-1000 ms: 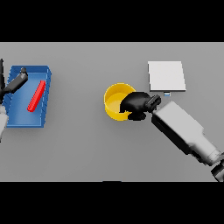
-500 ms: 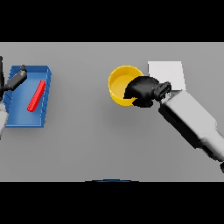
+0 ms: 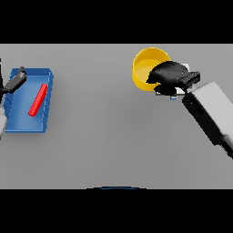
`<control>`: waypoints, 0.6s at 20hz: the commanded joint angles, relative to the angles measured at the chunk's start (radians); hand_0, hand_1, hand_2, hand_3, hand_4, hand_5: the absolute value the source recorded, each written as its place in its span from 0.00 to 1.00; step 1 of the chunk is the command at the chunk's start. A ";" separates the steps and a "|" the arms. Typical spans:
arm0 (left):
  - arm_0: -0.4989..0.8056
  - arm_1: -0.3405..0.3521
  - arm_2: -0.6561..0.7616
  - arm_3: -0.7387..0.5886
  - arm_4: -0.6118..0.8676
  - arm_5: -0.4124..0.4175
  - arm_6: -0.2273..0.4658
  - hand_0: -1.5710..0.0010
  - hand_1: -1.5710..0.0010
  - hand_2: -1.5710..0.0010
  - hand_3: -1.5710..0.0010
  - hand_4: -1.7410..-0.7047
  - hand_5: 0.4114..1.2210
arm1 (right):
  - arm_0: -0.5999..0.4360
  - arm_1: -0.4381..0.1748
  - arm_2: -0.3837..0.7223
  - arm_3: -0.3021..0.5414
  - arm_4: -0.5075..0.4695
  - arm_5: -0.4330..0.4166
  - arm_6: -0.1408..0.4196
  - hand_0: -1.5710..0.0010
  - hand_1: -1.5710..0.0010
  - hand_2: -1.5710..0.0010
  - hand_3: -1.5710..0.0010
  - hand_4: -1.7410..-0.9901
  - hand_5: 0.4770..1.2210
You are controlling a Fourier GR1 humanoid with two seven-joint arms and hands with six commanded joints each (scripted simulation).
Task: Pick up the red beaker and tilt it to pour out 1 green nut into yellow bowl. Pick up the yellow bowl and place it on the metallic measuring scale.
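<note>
The yellow bowl (image 3: 146, 68) is held up at the far right, with my right hand (image 3: 170, 75) shut on its right rim. The hand and bowl cover most of the metallic scale; only a pale sliver of the scale (image 3: 164, 93) shows under the hand. I cannot see any green nut inside the bowl. The red beaker (image 3: 37, 100) lies on its side in the blue tray (image 3: 25, 127) at the left. My left hand (image 3: 15, 82) rests over the tray's far left corner with relaxed fingers, holding nothing.
The grey table (image 3: 104, 136) stretches between the tray and the bowl. My right forearm (image 3: 211, 113) comes in from the right edge, slanting across the table's right side.
My right hand has carried the yellow bowl up and to the right, from beside the scale to over it. The scale is now almost hidden. The left hand has barely moved.
</note>
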 commanded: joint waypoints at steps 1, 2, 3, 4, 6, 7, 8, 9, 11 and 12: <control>0.008 0.004 0.003 -0.007 0.005 -0.004 -0.007 1.00 1.00 1.00 1.00 0.96 0.37 | -0.005 -0.013 -0.009 0.020 0.004 -0.019 -0.015 0.00 0.00 0.03 0.22 0.00 1.00; 0.012 0.007 0.009 -0.006 0.012 -0.007 -0.015 1.00 1.00 1.00 1.00 0.96 0.37 | -0.014 -0.019 -0.021 0.048 0.005 -0.037 -0.017 0.00 0.00 0.02 0.23 0.00 1.00; 0.005 0.002 0.007 -0.001 0.013 -0.009 -0.009 1.00 1.00 1.00 1.00 0.96 0.36 | -0.027 -0.027 -0.031 0.082 0.011 -0.058 -0.032 0.00 0.00 0.02 0.24 0.00 1.00; 0.008 -0.005 -0.001 -0.012 0.006 -0.005 -0.004 1.00 1.00 1.00 1.00 0.97 0.36 | -0.034 -0.026 -0.040 0.124 0.016 -0.079 -0.038 0.00 0.00 0.03 0.24 0.00 1.00; 0.005 -0.001 0.001 0.003 0.004 -0.005 -0.007 1.00 1.00 1.00 1.00 0.97 0.35 | -0.039 -0.032 -0.059 0.180 0.015 -0.104 -0.064 0.00 0.00 0.04 0.25 0.00 1.00; 0.014 0.003 0.005 -0.001 0.007 -0.007 -0.011 1.00 1.00 1.00 1.00 0.97 0.35 | -0.045 -0.028 -0.066 0.219 0.022 -0.125 -0.057 0.00 0.00 0.04 0.25 0.00 1.00; 0.028 0.011 0.008 -0.021 0.010 -0.008 -0.018 1.00 1.00 1.00 1.00 0.98 0.35 | -0.043 -0.036 -0.072 0.246 0.027 -0.139 -0.067 0.00 0.00 0.04 0.25 0.00 1.00; 0.034 0.005 0.002 -0.034 0.009 -0.007 -0.013 1.00 1.00 1.00 1.00 0.98 0.34 | -0.048 -0.037 -0.074 0.276 0.036 -0.158 -0.074 0.00 0.00 0.05 0.24 0.00 1.00; 0.024 0.007 0.001 -0.019 0.003 -0.008 -0.010 1.00 1.00 1.00 1.00 0.98 0.34 | -0.047 -0.028 -0.077 0.342 0.053 -0.199 -0.091 0.00 0.00 0.07 0.20 0.00 1.00; 0.026 0.004 -0.001 -0.016 0.000 -0.007 -0.007 1.00 1.00 1.00 1.00 0.98 0.33 | -0.054 -0.027 -0.080 0.368 0.057 -0.204 -0.097 0.00 0.00 0.08 0.18 0.00 1.00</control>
